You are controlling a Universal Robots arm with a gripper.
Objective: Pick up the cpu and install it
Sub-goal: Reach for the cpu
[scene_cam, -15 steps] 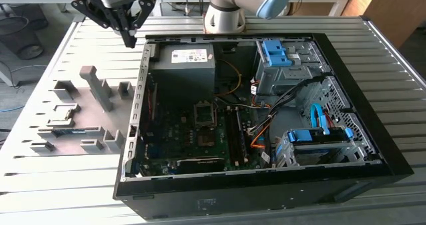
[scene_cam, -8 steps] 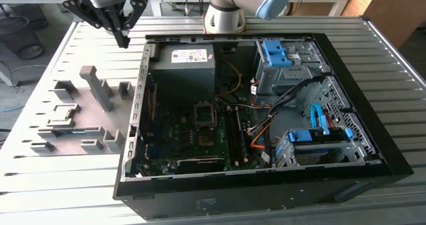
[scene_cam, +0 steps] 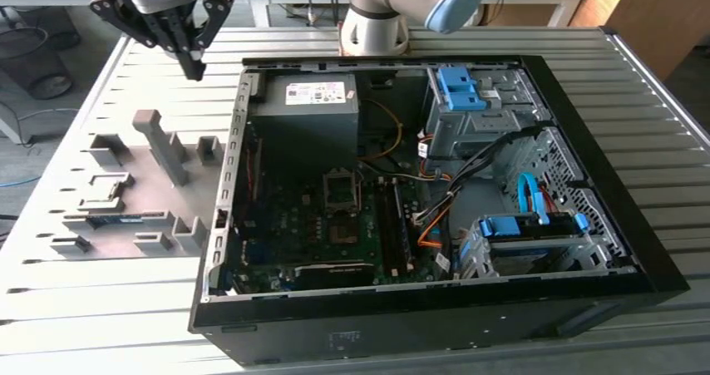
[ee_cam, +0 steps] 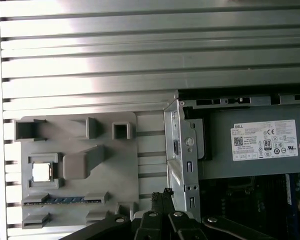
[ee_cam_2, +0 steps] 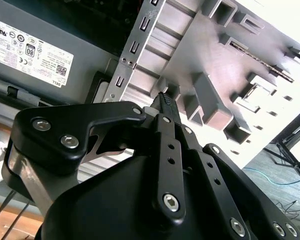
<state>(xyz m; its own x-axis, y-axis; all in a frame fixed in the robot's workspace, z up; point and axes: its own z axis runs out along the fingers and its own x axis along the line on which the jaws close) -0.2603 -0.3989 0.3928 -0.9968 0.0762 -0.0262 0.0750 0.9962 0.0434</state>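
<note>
1. Exterior view: the gripper (scene_cam: 195, 66) hangs in the upper left of the frame over the slatted counter (scene_cam: 100, 92). It is just outside the upper-left corner of the open computer case (scene_cam: 238, 142).
2. Its fingers are pinched together to a point with nothing between them. The second wrist view shows the fingertips (ee_cam_2: 165, 102) meeting and bare.
3. The cpu (scene_cam: 106, 189) lies flat in a square pocket of the grey fixture plate (scene_cam: 155, 175), left of frame centre and well apart from the gripper. In the first wrist view its silvery top (ee_cam: 41, 172) faces up.
4. The pocket walls hug the chip on all sides, likely so it stays square and sits at a known spot for a top-down grasp.
5. The memory stick (scene_cam: 116, 219) lies in its own slot just below the cpu in the frame, apart from it.
6. The socket (scene_cam: 341, 194) sits on the board inside the case, near frame centre. Its centre is dark, so it is probably vacant. The latch state is too small to tell.
7. Edges: a tall post (scene_cam: 166, 146) rises from the plate to the right of the pocket, and the left wall of the case stands between plate and socket.
8. Room: the space above the pocket is open. The power supply (scene_cam: 305, 113) crowds the socket from above in the frame, and cables (scene_cam: 438, 209) lie to its right.
</note>
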